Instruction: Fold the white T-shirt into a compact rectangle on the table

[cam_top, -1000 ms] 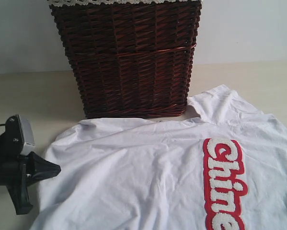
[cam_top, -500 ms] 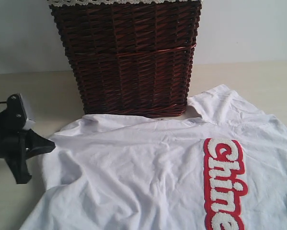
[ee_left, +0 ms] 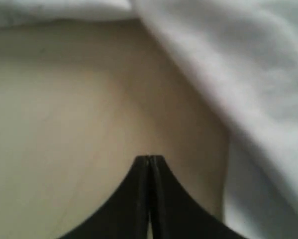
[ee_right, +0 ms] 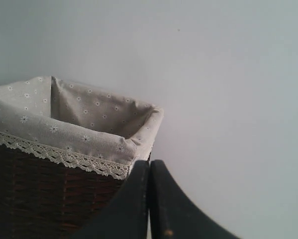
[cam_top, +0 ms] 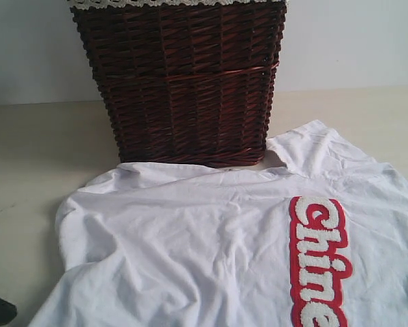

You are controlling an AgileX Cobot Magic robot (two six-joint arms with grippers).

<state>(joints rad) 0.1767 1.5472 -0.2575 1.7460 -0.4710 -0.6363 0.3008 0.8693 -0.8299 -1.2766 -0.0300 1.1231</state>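
Your white T-shirt (cam_top: pixel 210 252) lies spread and wrinkled, lettering up, on the table (cam_top: pixel 33 150). No fold is made, so the whole job is left. The wicker basket (cam_top: pixel 183 82) stands at the table's back edge, against the shirt. Its lining (ee_right: pixel 64 124) looks empty, but the bottom's hidden. Left gripper (ee_left: pixel 149 162) is clenched on nothing over bare table beside the cloth. Right gripper (ee_right: pixel 149 167) is clenched and empty, up by the basket rim.

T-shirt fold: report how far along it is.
Done: the T-shirt lies spread on the table, lettering up, in front of the basket; no neat fold shows. In hand: nothing; the left fingers are shut over bare table beside the cloth, the right fingers shut, empty, up near the basket rim. Left: every fold into the rectangle.
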